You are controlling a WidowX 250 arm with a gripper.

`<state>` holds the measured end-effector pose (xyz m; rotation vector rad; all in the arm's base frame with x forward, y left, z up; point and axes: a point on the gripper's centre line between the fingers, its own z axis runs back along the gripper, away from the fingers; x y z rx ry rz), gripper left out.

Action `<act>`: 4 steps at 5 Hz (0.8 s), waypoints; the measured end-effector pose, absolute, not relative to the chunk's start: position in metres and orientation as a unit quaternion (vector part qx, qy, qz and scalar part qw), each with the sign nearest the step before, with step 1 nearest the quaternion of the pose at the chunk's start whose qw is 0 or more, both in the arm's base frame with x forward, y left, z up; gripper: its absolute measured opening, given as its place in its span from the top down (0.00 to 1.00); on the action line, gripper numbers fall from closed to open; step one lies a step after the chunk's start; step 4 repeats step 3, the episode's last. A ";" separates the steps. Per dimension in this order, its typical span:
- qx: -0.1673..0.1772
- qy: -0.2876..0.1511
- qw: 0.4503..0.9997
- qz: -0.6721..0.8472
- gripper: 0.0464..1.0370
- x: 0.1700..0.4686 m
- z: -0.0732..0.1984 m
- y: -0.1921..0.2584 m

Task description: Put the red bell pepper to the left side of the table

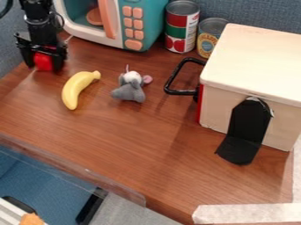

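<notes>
At the far left of the wood-grain counter (120,132): tool (44,65) pointed downward, pinching the red bell pepper (42,60) between two black fingers, one on each side. Above the tool: black robot arm (38,13), extending in from the far left. Contact between pepper and counter: cannot tell. Near and to the right of the tool: yellow toy banana (75,90), lying apart from it, stem directed toward the far right. To the right of the banana, well apart: gray plush mouse (128,91) with a white patch and a pink ear. At the far side, right of the arm: teal-and-white toy microwave (150,22) with an orange-pink handle, matching buttons and a round brown-orange piece inside. To the right of the microwave: tall tin can (179,28) with a red, green and white label, upright. Just beside it: shorter can (209,38) with a yellow and blue label, also upright, adjacent to the box. On the right: pale wooden box (220,103), fitted with a black handle (176,73) on the left and a bent black plate (247,121) on the near side. At the near right: white tape (253,213). Along the near-left edge: clear plastic strip (88,175).
</notes>
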<state>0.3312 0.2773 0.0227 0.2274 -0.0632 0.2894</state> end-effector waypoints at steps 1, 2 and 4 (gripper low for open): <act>0.115 -0.073 0.980 0.143 0.03 0.333 0.062 0.272; 0.120 -0.090 0.980 0.127 0.04 0.328 0.088 0.265; 0.117 -0.077 0.984 0.112 0.04 0.326 0.091 0.255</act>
